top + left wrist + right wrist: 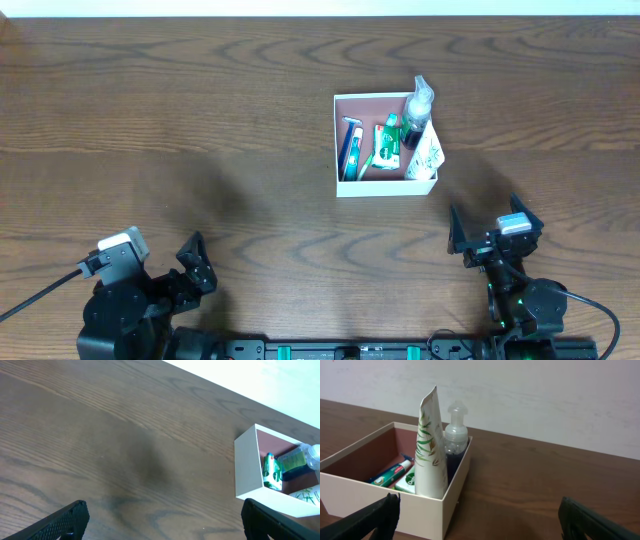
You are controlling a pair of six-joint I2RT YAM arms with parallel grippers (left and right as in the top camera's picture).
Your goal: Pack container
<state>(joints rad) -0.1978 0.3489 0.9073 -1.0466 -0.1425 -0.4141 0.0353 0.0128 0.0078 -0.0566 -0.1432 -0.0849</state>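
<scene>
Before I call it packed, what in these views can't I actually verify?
1. Overhead: print on the tube and green box is too small to read.
2. Left wrist: the container's right part is cut off by the frame edge.
3. Right wrist: the tube and near wall hide the floor beneath the bottle.

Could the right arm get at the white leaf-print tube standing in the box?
Probably yes: the white leaf-print tube rises above the white-walled square box, nothing between it and the open right tool.
</scene>
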